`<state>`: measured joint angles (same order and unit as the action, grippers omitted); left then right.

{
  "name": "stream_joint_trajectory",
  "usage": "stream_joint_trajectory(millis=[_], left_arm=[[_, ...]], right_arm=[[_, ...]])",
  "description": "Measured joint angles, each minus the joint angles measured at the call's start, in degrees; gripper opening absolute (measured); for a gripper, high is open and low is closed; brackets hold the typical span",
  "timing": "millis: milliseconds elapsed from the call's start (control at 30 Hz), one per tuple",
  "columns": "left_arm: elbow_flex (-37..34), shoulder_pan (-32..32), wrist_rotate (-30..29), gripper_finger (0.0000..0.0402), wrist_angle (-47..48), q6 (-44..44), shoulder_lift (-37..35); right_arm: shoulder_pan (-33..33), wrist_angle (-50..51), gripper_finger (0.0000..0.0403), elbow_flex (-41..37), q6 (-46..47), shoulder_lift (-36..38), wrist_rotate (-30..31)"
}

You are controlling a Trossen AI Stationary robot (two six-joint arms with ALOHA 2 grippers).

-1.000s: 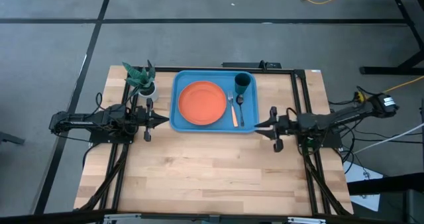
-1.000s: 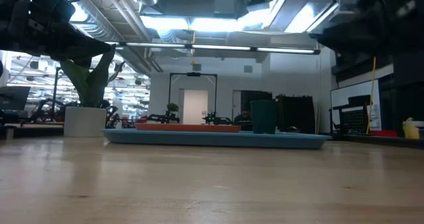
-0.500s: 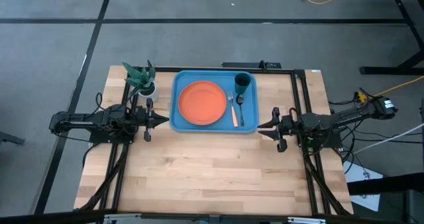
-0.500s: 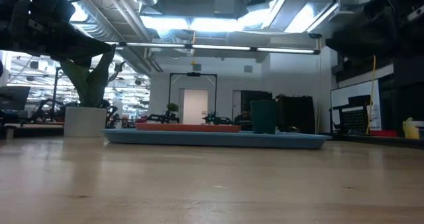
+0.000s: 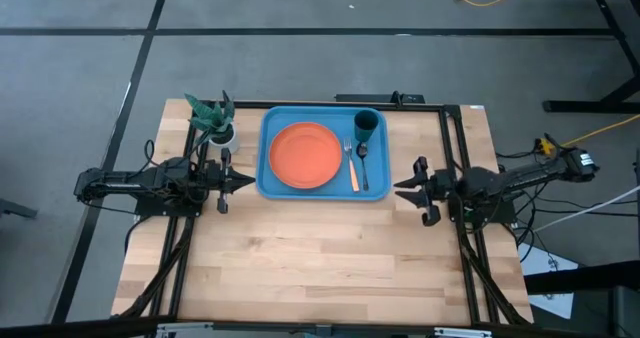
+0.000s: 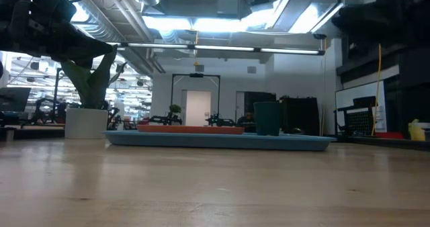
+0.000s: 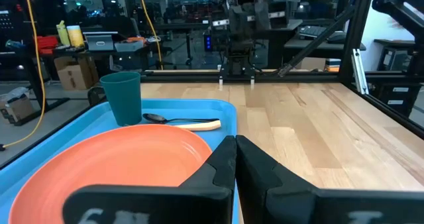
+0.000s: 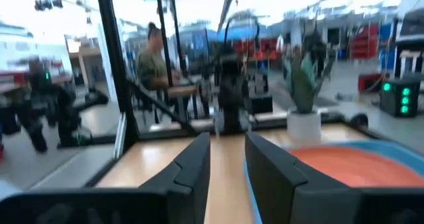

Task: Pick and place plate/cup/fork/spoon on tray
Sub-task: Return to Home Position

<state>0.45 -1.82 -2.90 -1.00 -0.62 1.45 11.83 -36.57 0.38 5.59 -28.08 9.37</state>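
Observation:
The light-blue tray [image 5: 268,178] lies at the table's far middle. On it sit the orange plate [image 5: 304,156], the teal cup [image 5: 366,126] upright in its far right corner, and the fork [image 5: 352,170] beside the dark spoon [image 5: 362,161], both flat on the tray floor right of the plate. My left gripper [image 5: 246,181] is shut and empty, level, just left of the tray's near left corner; its wrist view looks over the plate [image 7: 112,164]. My right gripper [image 5: 399,187] hovers open and empty right of the tray [image 8: 227,143].
A small white pot with a green plant [image 5: 220,128] stands just left of the tray's far left corner. Black frame rails [image 5: 455,148] run along the table's sides. Bare wood [image 5: 320,258] fills the near half. A person [image 8: 154,65] stands in the room beyond.
My right gripper has drawn back a little from the tray toward the table's right edge and tipped its fingers slightly upward, staying open. The tray and the things on it have not moved.

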Motion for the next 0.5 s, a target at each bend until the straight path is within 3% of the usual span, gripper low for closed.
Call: stream_joint_trajectory(millis=[333, 500], left_arm=[[-0.02, 0.00, 0.00, 0.0000, 0.00, 0.00, 0.00], [0.00, 0.02, 0.00, 0.0000, -0.01, 0.01, -0.01]], right_arm=[[-1.92, 1.47, 0.0100, 0.00, -0.05, 7.01, 0.01], [-2.40, 9.05, 0.0100, 0.00, 0.72, 10.78, 0.00]])
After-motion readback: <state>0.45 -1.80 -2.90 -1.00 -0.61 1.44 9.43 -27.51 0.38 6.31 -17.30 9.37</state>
